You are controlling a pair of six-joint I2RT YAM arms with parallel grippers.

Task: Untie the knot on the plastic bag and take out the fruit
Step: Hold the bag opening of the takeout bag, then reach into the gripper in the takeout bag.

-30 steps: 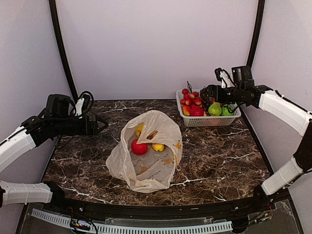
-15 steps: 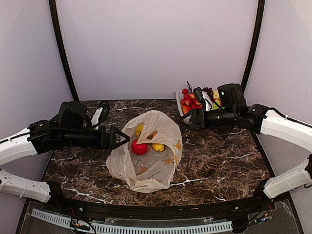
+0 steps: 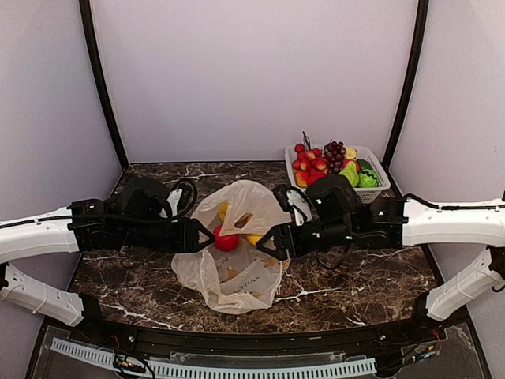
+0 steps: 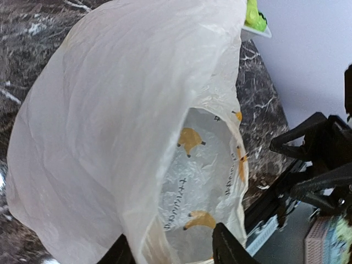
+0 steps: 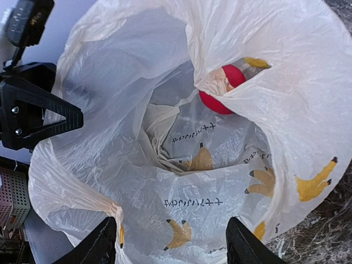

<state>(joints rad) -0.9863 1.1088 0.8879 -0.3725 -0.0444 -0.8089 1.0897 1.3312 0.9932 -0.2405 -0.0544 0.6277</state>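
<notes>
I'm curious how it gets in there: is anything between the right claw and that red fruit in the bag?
Partly. The plastic bag gapes open towards the right gripper, but a fold of its rim drapes over part of the red fruit.

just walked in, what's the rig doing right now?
Both arms are at the plastic bag from either side, with the left gripper and right gripper open at its untied, gaping mouth. A red fruit and a yellow one lie inside. Other fruit sits in the white basket.
</notes>
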